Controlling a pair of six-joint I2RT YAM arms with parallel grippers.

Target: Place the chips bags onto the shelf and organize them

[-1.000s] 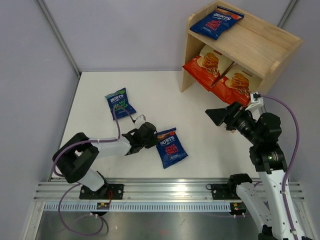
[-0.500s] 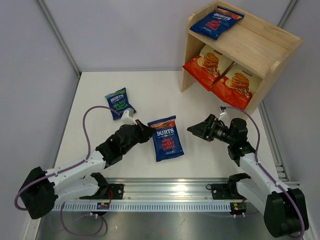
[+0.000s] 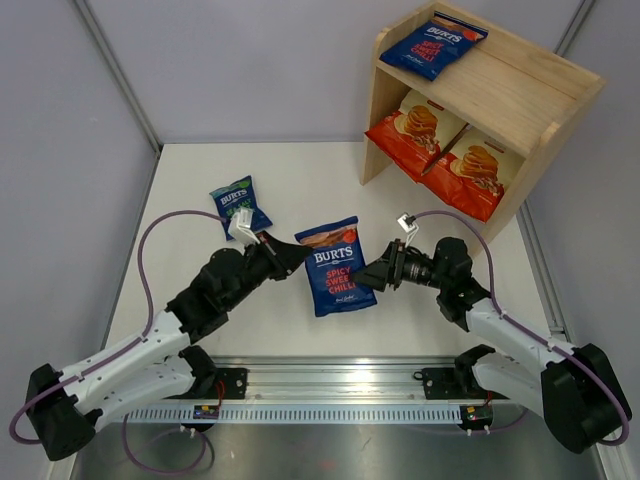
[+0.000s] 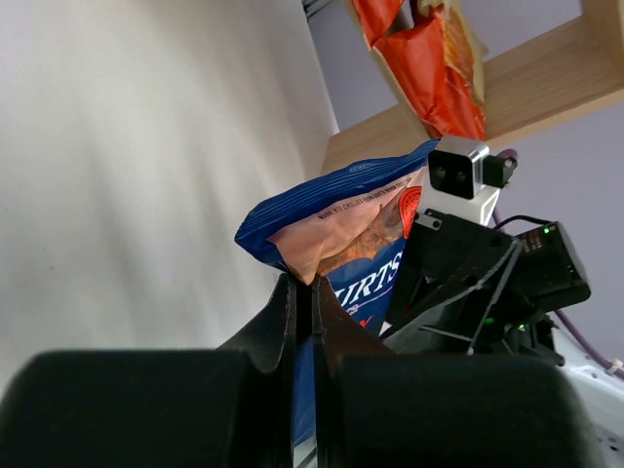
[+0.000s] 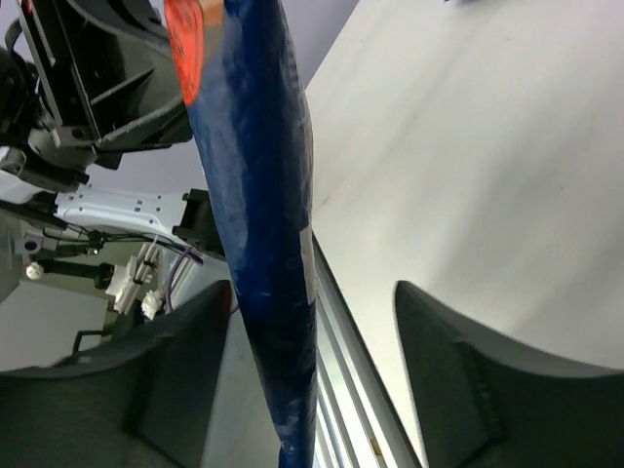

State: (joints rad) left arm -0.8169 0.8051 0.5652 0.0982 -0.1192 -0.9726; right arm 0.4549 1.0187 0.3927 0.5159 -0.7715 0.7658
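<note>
My left gripper (image 3: 290, 258) is shut on the left edge of a dark blue red-lettered Burts bag (image 3: 335, 268) and holds it up off the table. In the left wrist view the shut jaws (image 4: 304, 292) pinch the bag's (image 4: 341, 219) edge. My right gripper (image 3: 366, 277) is open at the bag's right side; in the right wrist view the bag (image 5: 258, 195) hangs edge-on between its spread fingers (image 5: 312, 292). A green-lettered Burts bag (image 3: 238, 205) lies on the table. The wooden shelf (image 3: 500, 90) holds another Burts bag (image 3: 432, 42) on top and two Cassava bags (image 3: 415, 128) (image 3: 470, 172) below.
White table (image 3: 300, 180) with grey walls on three sides. An aluminium rail (image 3: 330, 385) runs along the near edge under the arm bases. The shelf stands at the far right corner. Purple cables loop from both arms.
My left gripper has lifted the red-lettered Burts bag. My right arm has swung down and left from near the shelf, so its open fingers straddle the bag.
</note>
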